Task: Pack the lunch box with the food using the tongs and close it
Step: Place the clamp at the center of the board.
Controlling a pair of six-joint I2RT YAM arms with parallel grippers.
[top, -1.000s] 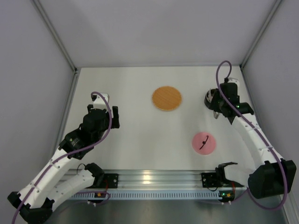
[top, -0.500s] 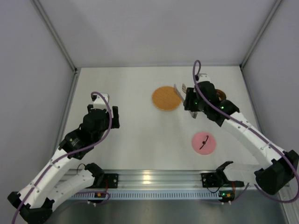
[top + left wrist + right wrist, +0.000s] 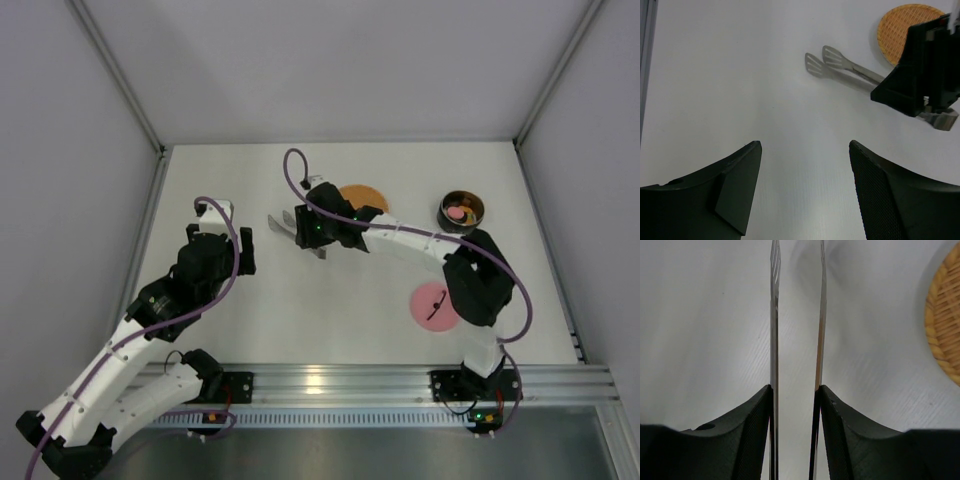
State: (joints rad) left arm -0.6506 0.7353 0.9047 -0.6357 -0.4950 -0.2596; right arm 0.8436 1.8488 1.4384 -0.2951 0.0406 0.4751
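Note:
My right gripper (image 3: 298, 227) reaches left across the table, shut on the silver tongs (image 3: 278, 224). Both tong arms (image 3: 775, 315) run straight between its pads (image 3: 796, 387), a gap between them and the slotted tips empty over bare table. The steel lunch box (image 3: 462, 211) stands open at the far right with food (image 3: 457, 213) inside, a pink piece showing. Its pink lid (image 3: 437, 305) lies nearer, on the table. My left gripper (image 3: 247, 252) hangs open and empty (image 3: 805, 145), just left of the tong tips (image 3: 826, 59).
The round orange-brown woven mat (image 3: 362, 194) lies at the back centre, partly covered by the right arm, and shows in the wrist views (image 3: 905, 27) (image 3: 945, 315). Grey walls close in the table on three sides. An aluminium rail (image 3: 330, 385) runs along the near edge.
The right arm has swung from the lunch box at the far right across past the mat to the left, carrying the tongs. The left arm has stayed still.

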